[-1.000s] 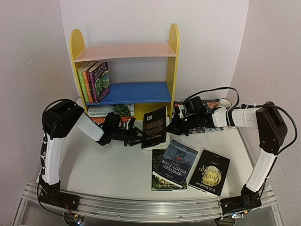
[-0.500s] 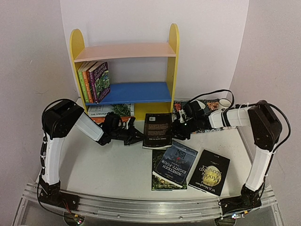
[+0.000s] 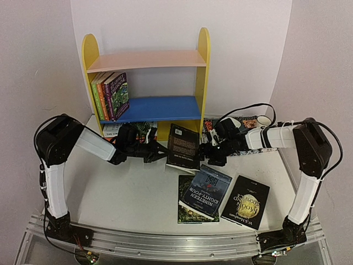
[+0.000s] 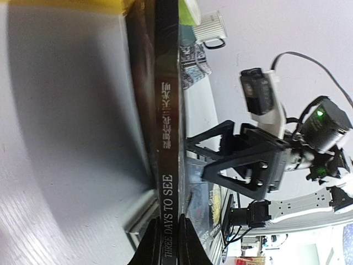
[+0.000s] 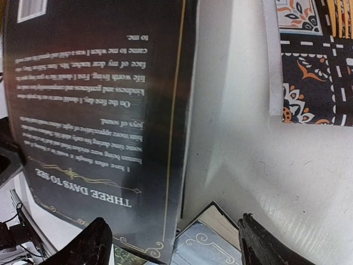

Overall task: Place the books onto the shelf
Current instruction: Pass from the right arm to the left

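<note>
A black book [image 3: 183,147], titled Three Days to See, stands upright on the table in front of the shelf [image 3: 146,83]. My left gripper [image 3: 164,150] is shut on its left edge; in the left wrist view the spine [image 4: 167,110] sits pinched between the fingers [image 4: 150,245]. My right gripper [image 3: 212,152] is open just right of the book, touching nothing. The right wrist view shows the back cover [image 5: 99,110] ahead of my open right gripper [image 5: 176,243]. Green, orange and purple books [image 3: 112,95] stand on the blue board.
Three books lie flat near the front: Nineteen Eighty-Four [image 3: 207,190] on a green one [image 3: 189,213], and a black Moon book [image 3: 246,201]. More books [image 3: 129,129] lie in the shelf's base. A patterned mat [image 3: 249,123] with a cup [image 3: 265,120] lies at right.
My left gripper closed on the black book's edge. My right gripper then opened and let the book go. The left arm's elbow swung left and the book shifted slightly.
</note>
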